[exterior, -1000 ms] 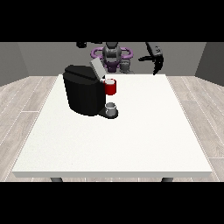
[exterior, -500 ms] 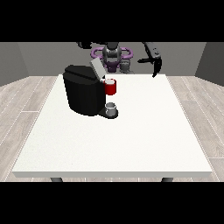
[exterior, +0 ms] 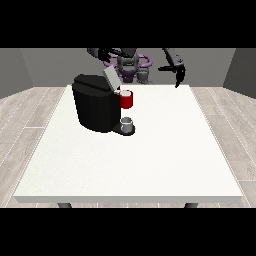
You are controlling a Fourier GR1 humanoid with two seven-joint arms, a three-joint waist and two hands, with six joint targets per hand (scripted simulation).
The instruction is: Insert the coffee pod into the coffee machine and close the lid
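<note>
The big black machine [exterior: 96, 106] stands on the table [exterior: 150, 160] toward the view's left, near the far edge. Its lid [exterior: 110, 77] sticks up at a tilt, so you must go round it from above. A red thing at the machine [exterior: 126, 99] and a grey thing [exterior: 127, 123] below it block the machine's front. The near half and the view's right side give you wide room to pass.

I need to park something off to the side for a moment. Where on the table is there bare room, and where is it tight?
The table is bare along its whole near edge and across the view's right half. It is crowded only at the far left, around the coffee machine, the red thing at the machine and a grey thing at its base.
</note>
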